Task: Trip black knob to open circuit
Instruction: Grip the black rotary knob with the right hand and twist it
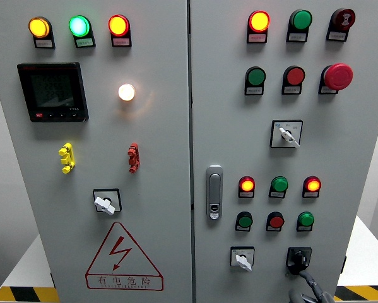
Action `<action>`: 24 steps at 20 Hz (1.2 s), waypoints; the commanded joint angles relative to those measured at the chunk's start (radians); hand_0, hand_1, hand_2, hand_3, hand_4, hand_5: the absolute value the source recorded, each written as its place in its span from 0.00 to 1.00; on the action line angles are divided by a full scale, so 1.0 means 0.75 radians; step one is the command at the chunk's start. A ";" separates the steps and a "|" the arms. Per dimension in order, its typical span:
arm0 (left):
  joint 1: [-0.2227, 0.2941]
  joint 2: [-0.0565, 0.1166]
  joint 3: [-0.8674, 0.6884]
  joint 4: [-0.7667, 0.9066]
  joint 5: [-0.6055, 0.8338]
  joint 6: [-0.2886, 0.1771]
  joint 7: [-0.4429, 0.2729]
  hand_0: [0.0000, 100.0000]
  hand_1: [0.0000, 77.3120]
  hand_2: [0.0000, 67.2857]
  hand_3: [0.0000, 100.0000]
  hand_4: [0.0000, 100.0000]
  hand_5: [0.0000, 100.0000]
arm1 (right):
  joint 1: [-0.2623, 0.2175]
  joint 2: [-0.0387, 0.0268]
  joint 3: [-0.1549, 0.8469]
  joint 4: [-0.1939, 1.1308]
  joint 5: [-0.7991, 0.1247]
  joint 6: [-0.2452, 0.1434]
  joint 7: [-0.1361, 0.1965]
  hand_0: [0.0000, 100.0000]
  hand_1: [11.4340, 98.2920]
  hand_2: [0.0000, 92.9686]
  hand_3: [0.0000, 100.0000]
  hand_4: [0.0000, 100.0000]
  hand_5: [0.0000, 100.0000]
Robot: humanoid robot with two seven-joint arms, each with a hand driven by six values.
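Right hand (307, 284) grips black knob (299, 257); warning triangle (123, 259) reads 有电危险.

A grey cabinet (163, 189) fills the frame: indicator lamps along the top, black knob (299, 256) lower right, warning triangle (123, 257) lower left.

Grey cabinet (163, 126) doors. Black knob (299, 257) on black plate. Red mushroom button (337, 76). Red-outlined warning triangle (123, 259) with red lightning bolt. Yellow handle (67, 158), red handle (133, 157). Black-framed meter (52, 91). Yellow-black hazard striping (24, 294) at floor.
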 commanded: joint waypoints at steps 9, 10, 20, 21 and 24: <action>0.000 0.001 0.000 0.000 0.000 0.000 0.000 0.00 0.04 0.19 0.21 0.07 0.02 | 0.002 0.0001 -0.003 0.003 0.000 0.000 0.002 0.76 0.39 0.01 0.78 0.83 0.93; 0.000 -0.001 0.000 0.000 0.000 0.000 0.000 0.00 0.04 0.19 0.21 0.07 0.02 | 0.002 0.0001 -0.003 0.003 0.000 0.000 0.002 0.76 0.39 0.01 0.78 0.83 0.93; 0.000 -0.001 0.000 0.000 0.000 0.000 0.000 0.00 0.04 0.19 0.21 0.07 0.02 | 0.010 0.0001 -0.005 0.005 0.000 0.000 -0.002 0.76 0.39 0.01 0.78 0.84 0.94; 0.000 -0.001 0.000 0.000 0.000 0.000 0.000 0.00 0.04 0.19 0.21 0.07 0.02 | 0.010 0.0001 -0.005 0.005 0.000 0.000 -0.002 0.76 0.39 0.01 0.78 0.84 0.94; 0.000 -0.001 0.000 0.000 0.000 0.000 0.000 0.00 0.04 0.19 0.21 0.07 0.02 | 0.012 0.0001 -0.013 0.007 0.000 0.000 -0.002 0.76 0.39 0.01 0.78 0.84 0.94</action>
